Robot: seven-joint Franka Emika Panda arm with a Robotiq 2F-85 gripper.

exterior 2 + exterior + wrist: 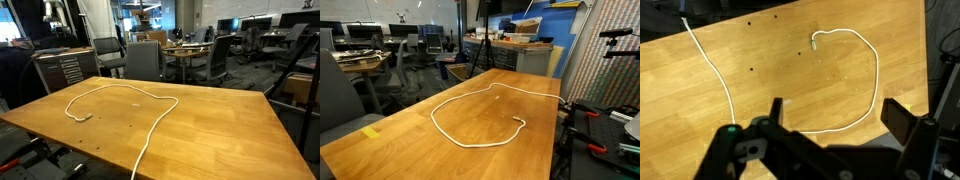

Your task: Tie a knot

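Observation:
A long white rope (460, 141) lies in a loose open loop on the wooden table (400, 140), shown in both exterior views. One end (72, 118) curls back inside the loop. The other strand (160, 122) runs off the table's edge. No knot shows in it. In the wrist view the loop (878, 75) lies below and ahead of my gripper (835, 110), which is open and empty, well above the table. Its two dark fingers frame the near part of the loop. The arm does not show in the exterior views.
A small yellow tape piece (370, 131) sticks near one table edge. Office chairs (143, 60) and desks stand beyond the table. Red-handled clamps and gear (585, 112) sit beside the edge. Small dark holes (750, 70) dot the tabletop.

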